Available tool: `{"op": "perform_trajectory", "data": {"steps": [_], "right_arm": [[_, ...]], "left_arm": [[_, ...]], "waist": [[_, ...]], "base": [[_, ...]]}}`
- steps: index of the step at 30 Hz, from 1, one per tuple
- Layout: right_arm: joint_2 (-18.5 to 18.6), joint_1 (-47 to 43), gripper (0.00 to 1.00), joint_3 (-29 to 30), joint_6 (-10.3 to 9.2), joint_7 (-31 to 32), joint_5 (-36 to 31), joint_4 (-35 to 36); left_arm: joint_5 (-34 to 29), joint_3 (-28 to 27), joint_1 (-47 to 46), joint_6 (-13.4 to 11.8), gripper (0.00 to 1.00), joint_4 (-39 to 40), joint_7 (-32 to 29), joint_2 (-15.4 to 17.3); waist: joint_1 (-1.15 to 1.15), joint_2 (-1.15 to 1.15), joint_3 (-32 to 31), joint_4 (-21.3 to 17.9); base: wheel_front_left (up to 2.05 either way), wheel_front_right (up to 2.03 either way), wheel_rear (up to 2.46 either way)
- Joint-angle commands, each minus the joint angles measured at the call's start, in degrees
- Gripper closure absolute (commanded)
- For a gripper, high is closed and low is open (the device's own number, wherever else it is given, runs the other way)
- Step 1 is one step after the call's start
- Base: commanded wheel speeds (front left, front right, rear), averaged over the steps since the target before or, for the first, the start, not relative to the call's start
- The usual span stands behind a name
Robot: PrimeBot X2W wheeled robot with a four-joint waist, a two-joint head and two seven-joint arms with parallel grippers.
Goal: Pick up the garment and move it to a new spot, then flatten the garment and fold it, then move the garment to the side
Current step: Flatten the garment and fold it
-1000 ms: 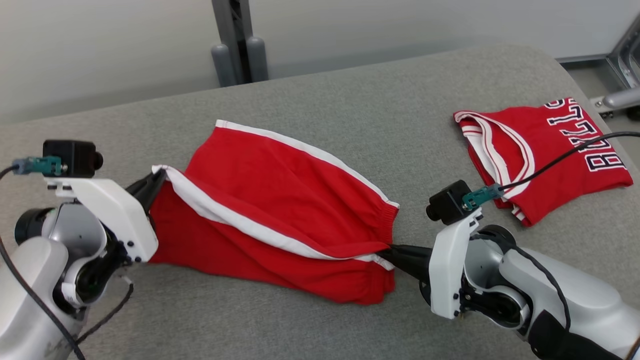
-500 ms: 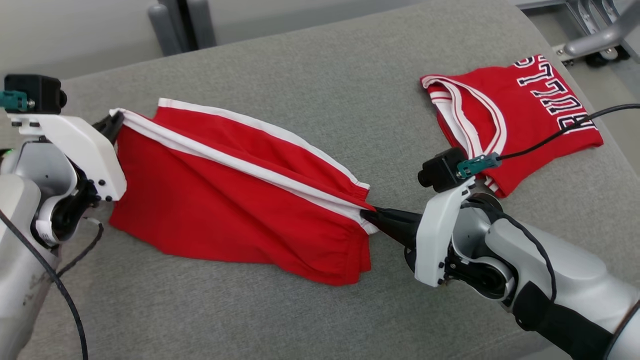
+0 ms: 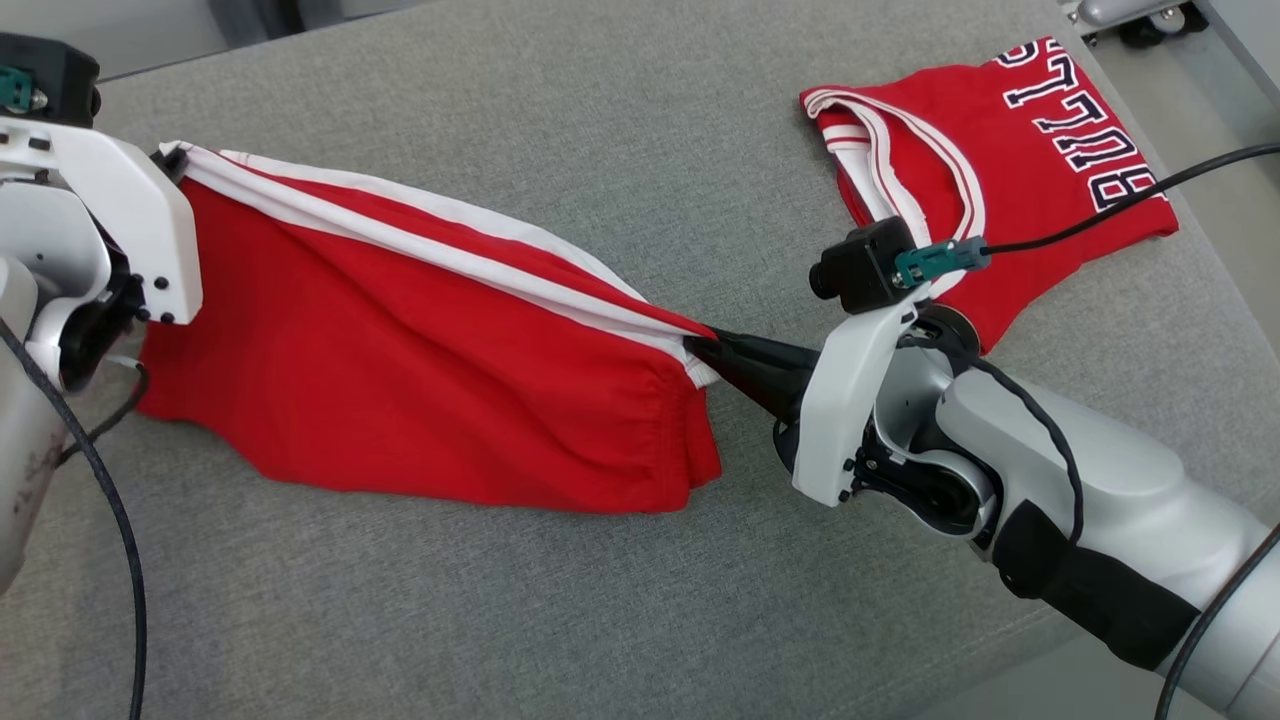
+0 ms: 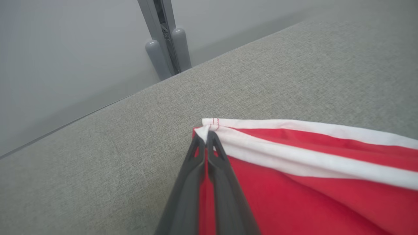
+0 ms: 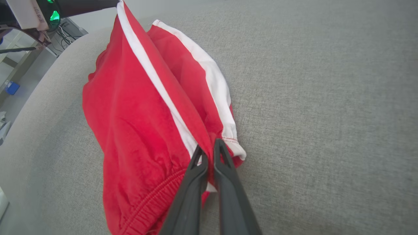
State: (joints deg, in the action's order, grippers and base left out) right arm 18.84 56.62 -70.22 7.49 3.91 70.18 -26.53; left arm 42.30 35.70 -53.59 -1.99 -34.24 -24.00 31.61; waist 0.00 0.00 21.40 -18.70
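The grey fabric-covered worktop fills the foreground. On it, toward the robot's right, the right fingers are pressed together on the white-striped corner of a pair of red shorts, just beside the gathered elastic waistband. In the right wrist view those fingers clamp the cloth with no gap between them.

The shorts stretch across the middle of the worktop between the two arms. Their white side stripe is pulled into a taut line, while the red cloth below it sags and rests on the surface.

At the other end, on the robot's left, the left fingers are closed on the hem corner where the white stripe ends.

Farther back on the right, well apart from the shorts, a red jersey with dark lettering lies folded on the worktop.
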Motion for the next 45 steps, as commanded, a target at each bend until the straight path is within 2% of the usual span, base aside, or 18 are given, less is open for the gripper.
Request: {"op": "perform_trajectory", "data": {"steps": [1, 11, 18, 19, 20, 21, 22, 23, 24, 25, 26, 35, 45], "right_arm": [[-0.06, 0.69, 1.00, -0.03, 0.01, -0.61, 0.40, -0.19], [-1.68, 2.88, 1.00, -1.22, 0.01, -3.62, 1.22, -4.10], [-2.64, 3.47, 1.00, -1.73, 0.00, -6.13, 2.21, -6.41], [-2.81, 3.55, 0.86, -1.75, 0.00, -6.63, 2.16, -6.95], [-2.98, 3.59, 0.56, -1.83, 0.00, -7.11, 2.09, -7.41], [-3.18, 3.64, 0.24, -1.89, 0.00, -7.50, 1.95, -7.79], [-3.41, 3.71, 0.09, -1.91, 0.00, -7.82, 1.91, -8.27], [-3.41, 3.71, 0.09, -1.91, 0.00, -7.82, 1.91, -8.27], [-3.61, 3.76, 0.00, -1.93, 0.00, -8.38, 1.92, -8.82], [-3.78, 3.79, 0.00, -1.96, 0.00, -8.76, 2.03, -9.26], [-3.96, 3.85, 0.00, -1.98, 0.00, -9.21, 2.10, -9.77], [-4.97, 3.97, 0.00, -2.44, 0.01, -11.83, 1.19, -13.69], [-3.05, 3.63, 0.00, -2.01, 0.01, -17.62, -2.24, -19.76]], "left_arm": [[-0.66, 0.29, -1.39, 0.43, 1.00, -0.75, -0.23, 0.42], [-3.52, 2.92, -6.53, 2.38, 1.00, -5.69, -0.15, -0.52], [-5.52, 4.11, -8.41, 2.68, 1.00, -8.58, 3.80, -1.17], [-5.57, 4.23, -8.21, 2.71, 1.00, -9.00, 4.21, -1.39], [-5.65, 4.42, -8.06, 2.88, 1.00, -9.44, 4.51, -1.63], [-5.66, 4.54, -8.08, 3.10, 0.96, -9.92, 4.70, -1.81], [-5.93, 4.66, -8.28, 3.07, 0.80, -10.18, 5.24, -1.86], [-5.93, 4.66, -8.28, 3.07, 0.80, -10.18, 5.24, -1.86], [-6.18, 4.72, -8.47, 2.74, 0.46, -10.47, 5.78, -1.91], [-6.41, 4.92, -8.59, 2.37, 0.05, -10.95, 6.01, -2.00], [-6.62, 5.35, -8.56, 2.62, 0.00, -11.44, 5.79, -2.15], [-6.41, 5.47, -8.97, 2.37, 0.00, -13.77, 8.29, -3.30], [-5.50, 4.29, -6.75, 2.17, 0.00, -12.43, 17.75, -5.01]], "waist": [[0.00, 0.00, 0.77, -0.43], [0.00, 0.00, 4.31, -1.63], [0.00, 0.00, 5.60, -1.94], [0.00, 0.00, 5.60, -1.93], [0.00, 0.00, 5.57, -1.91], [0.00, 0.00, 5.53, -1.90], [0.00, 0.00, 5.49, -1.90], [0.00, 0.00, 5.49, -1.90], [0.00, 0.00, 5.45, -1.91], [0.00, 0.00, 5.41, -1.91], [0.00, 0.00, 5.34, -1.89], [0.00, 0.00, 3.91, -1.44], [0.00, 0.00, -1.60, 1.00]], "base": [[0.00, 0.00, 0.00], [0.00, 0.00, 0.00], [0.00, 0.00, 0.00], [0.00, 0.00, 0.00], [0.00, 0.00, 0.00], [0.00, 0.00, 0.00], [0.00, 0.00, 0.00], [0.00, 0.00, 0.00], [0.00, 0.00, 0.00], [0.00, 0.00, 0.00], [0.00, 0.00, 0.00], [0.00, 0.00, 0.00], [0.00, 0.00, 0.00]]}}
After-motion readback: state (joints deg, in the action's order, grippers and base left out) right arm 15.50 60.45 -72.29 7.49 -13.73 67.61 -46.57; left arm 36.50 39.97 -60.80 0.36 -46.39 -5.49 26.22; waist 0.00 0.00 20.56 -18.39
